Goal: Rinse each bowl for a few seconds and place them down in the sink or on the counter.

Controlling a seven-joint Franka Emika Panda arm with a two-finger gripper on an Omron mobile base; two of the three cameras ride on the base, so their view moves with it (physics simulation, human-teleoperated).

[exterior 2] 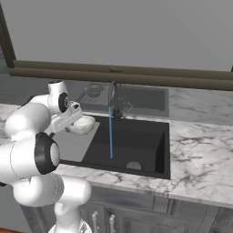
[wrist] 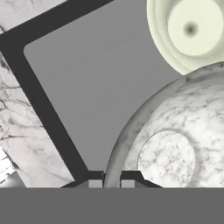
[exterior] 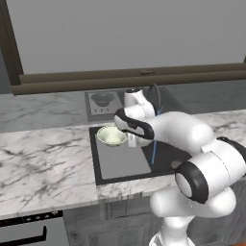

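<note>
My gripper [wrist: 115, 179] is shut on the near rim of the speckled grey-white bowl [wrist: 175, 148], which I look into from above. This bowl [exterior 2: 83, 124] hangs at the gripper [exterior 2: 76, 116], over the flat grey panel [wrist: 87, 87] in the left part of the black sink [exterior 2: 136, 136]. I cannot tell whether it rests on the panel. The cream bowl [exterior: 111, 136] with a greenish inside [wrist: 192, 30] sits upright on the same panel, just left of the gripper [exterior: 130, 140]. A thin blue stream [exterior 2: 110, 132] falls from the dark arched tap [exterior 2: 113, 96] into the basin, to the right of both bowls.
White marble counter [exterior: 43, 158] lies left of the sink, and continues on its right side [exterior 2: 200, 150]. Behind the sink is a glossy grey backsplash and a dark brown ledge [exterior: 120, 77]. My own arm [exterior: 192, 139] crosses the sink's right half.
</note>
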